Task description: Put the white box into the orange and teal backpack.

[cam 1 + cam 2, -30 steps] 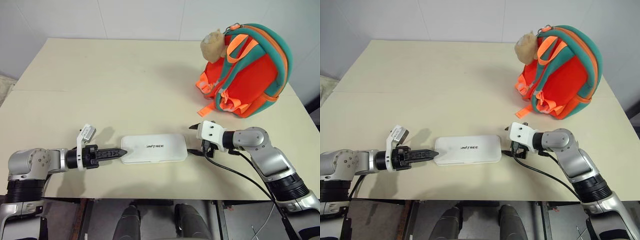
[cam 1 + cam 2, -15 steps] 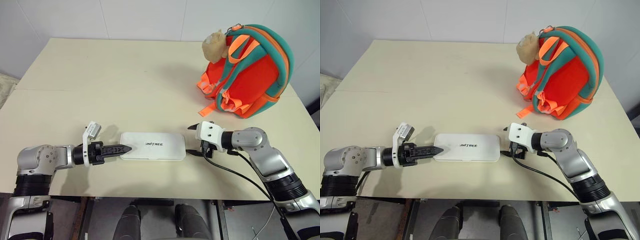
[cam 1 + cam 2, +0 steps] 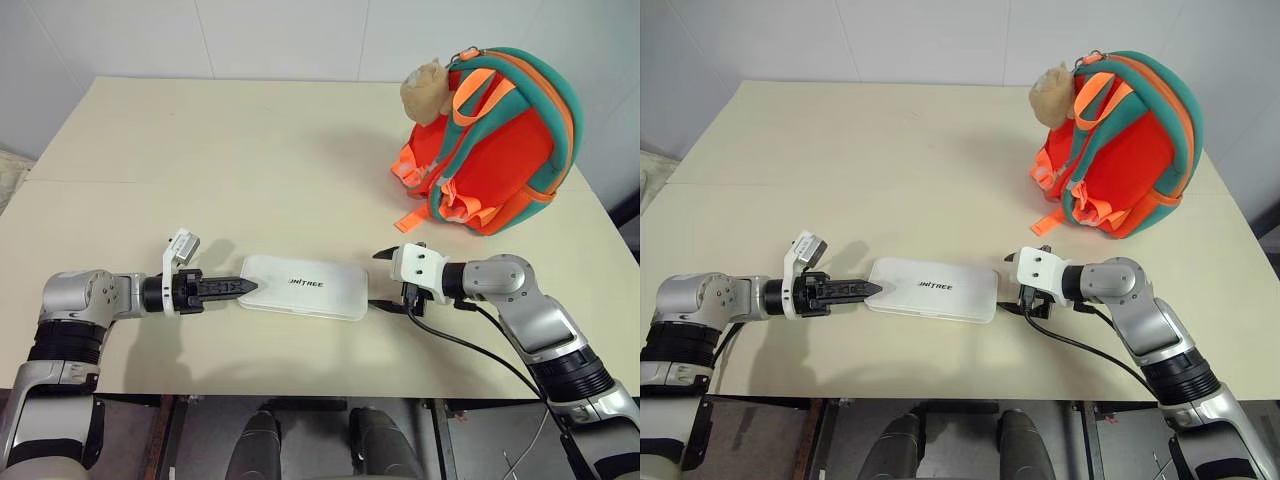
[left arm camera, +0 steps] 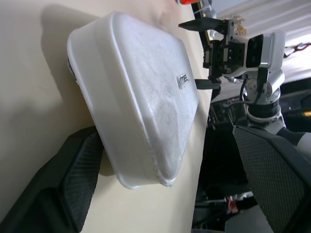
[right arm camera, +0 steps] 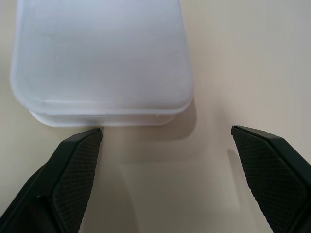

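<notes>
The white box [image 3: 303, 286] lies flat near the worktop's [image 3: 250, 150] front edge, the backpack [image 3: 495, 140] at its two o'clock, looking stiff, light and slippery, best pinched by its short ends, where the left gripper [image 3: 236, 289] and right gripper [image 3: 385, 280] wait, fingers released.

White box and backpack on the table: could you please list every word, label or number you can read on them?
"UNITREE": dark lettering on the lid of the white box.
Orange and teal backpack: no readable text on it.
</notes>
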`<action>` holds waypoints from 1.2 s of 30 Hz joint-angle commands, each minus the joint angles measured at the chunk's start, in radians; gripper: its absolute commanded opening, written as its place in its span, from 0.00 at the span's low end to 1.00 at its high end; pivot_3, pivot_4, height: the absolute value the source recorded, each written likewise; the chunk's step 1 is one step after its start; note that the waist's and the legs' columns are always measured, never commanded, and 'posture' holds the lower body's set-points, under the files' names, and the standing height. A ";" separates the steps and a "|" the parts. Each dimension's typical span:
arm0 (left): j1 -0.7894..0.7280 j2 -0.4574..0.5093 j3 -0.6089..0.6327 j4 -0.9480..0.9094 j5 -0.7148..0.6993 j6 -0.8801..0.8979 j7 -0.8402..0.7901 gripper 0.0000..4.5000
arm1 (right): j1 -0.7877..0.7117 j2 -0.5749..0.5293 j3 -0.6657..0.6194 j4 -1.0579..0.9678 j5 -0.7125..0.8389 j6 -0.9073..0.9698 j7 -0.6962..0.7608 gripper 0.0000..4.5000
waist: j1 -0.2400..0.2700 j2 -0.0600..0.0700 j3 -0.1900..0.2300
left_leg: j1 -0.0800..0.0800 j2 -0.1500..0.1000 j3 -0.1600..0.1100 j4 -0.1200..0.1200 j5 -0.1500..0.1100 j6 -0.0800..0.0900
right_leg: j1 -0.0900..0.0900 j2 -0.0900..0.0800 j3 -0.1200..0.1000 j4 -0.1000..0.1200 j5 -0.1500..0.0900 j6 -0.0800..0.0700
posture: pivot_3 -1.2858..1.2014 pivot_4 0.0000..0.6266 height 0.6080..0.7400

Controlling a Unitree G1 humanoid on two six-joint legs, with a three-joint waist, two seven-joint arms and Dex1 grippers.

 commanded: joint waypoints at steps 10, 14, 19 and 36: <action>-0.053 0.033 -0.111 0.048 0.097 -0.066 -0.153 1.00 | 0.010 0.007 -0.025 -0.038 0.034 -0.019 0.016 1.00 | 0.000 0.000 0.000 | 0.000 0.000 0.000 -0.001 0.000 0.000 | 0.000 0.000 0.000 -0.001 0.000 0.000 | 0.52 0.24 1.00; -0.031 0.050 -0.113 -0.015 0.084 -0.036 -0.164 1.00 | 0.015 0.011 -0.029 -0.047 0.052 -0.039 0.027 1.00 | -0.002 0.000 0.000 | -0.001 0.000 0.000 -0.002 0.000 0.000 | 0.000 0.000 0.000 -0.002 0.000 0.001 | 0.52 0.24 1.00; -0.003 0.070 -0.114 -0.102 0.069 -0.006 -0.170 1.00 | -0.006 0.025 -0.016 -0.006 0.031 -0.087 0.016 1.00 | -0.004 0.000 0.000 | -0.001 0.000 0.000 -0.003 0.000 0.000 | -0.001 0.000 0.000 -0.002 0.000 0.001 | 0.52 0.24 1.00; -0.069 0.008 -0.023 0.039 0.086 0.015 -0.052 1.00 | -0.005 0.032 -0.026 0.014 0.026 -0.117 0.020 1.00 | -0.001 0.000 0.000 | -0.002 0.000 0.000 -0.001 0.000 0.000 | -0.001 0.000 0.000 -0.002 0.001 0.002 | 0.52 0.24 1.00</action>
